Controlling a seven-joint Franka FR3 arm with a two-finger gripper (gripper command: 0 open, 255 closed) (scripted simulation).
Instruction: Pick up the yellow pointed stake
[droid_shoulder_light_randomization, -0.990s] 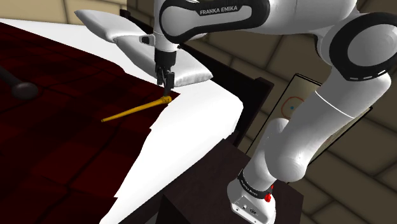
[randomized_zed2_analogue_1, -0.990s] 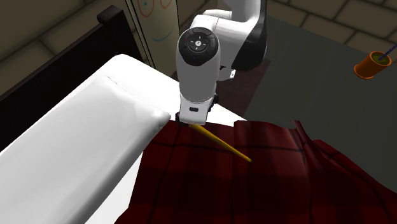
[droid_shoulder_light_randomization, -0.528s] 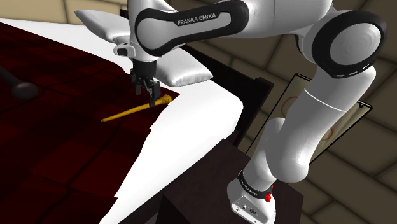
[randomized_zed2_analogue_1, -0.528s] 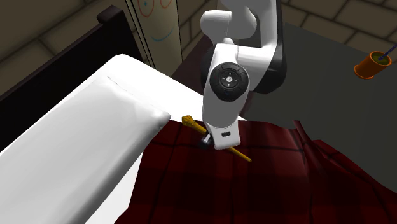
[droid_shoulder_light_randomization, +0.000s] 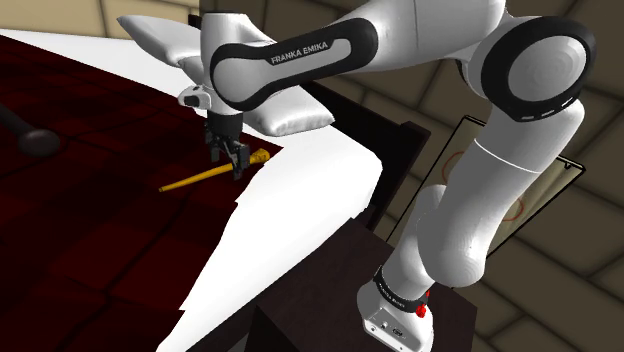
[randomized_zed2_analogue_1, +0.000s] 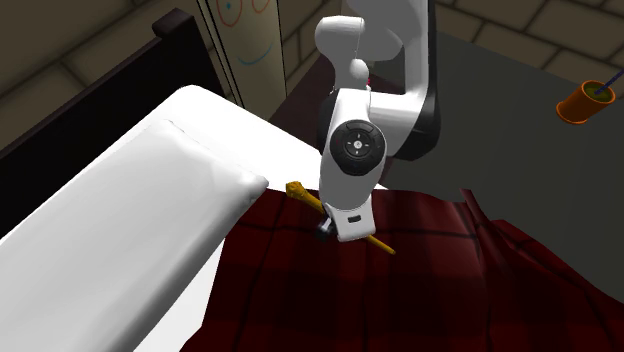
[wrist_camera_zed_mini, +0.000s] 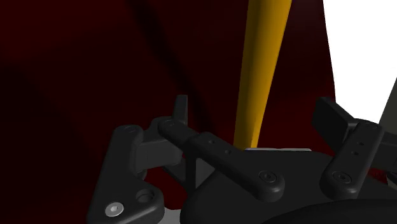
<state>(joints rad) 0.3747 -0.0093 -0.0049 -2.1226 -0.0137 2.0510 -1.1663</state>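
Between the fingers (wrist_camera_zed_mini: 332, 119) of the wide-open, empty hand (wrist_camera_zed_mini: 254, 105) lies the yellow stake (wrist_camera_zed_mini: 264, 57), touching neither.

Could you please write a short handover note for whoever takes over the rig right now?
Gripper: the all-black two-finger gripper is low over the bed, jaws open. They straddle the yellow pointed stake near its middle without touching it.
Things: the stake lies flat on the dark red plaid blanket, its thick end at the blanket's edge by the white sheet.
Done: gripper lined up over the stake.
Left: close on the stake and lift it.
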